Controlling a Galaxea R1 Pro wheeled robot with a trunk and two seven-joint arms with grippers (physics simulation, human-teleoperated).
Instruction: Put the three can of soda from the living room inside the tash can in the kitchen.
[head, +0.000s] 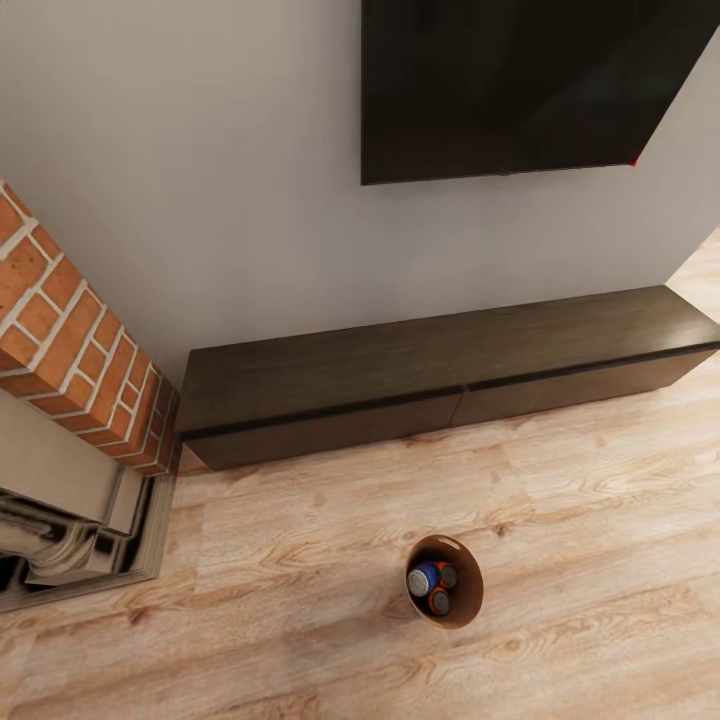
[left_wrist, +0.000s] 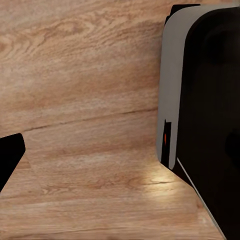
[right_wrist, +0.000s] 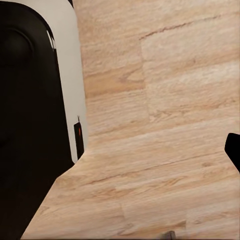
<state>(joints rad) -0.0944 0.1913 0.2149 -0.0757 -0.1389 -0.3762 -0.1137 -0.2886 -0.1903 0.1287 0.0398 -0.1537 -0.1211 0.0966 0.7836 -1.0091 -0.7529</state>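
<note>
One trash can stands on the wood floor, and inside it sit cans of soda: one blue can and one orange can counted for certain, plus a third can, orange like the second. Along the wall: one long dark low cabinet with two drawer fronts, one black wall TV, and one red-brick fireplace. One black-and-grey robot body panel rises beside the floorboards in each wrist view, two views in all.
</note>
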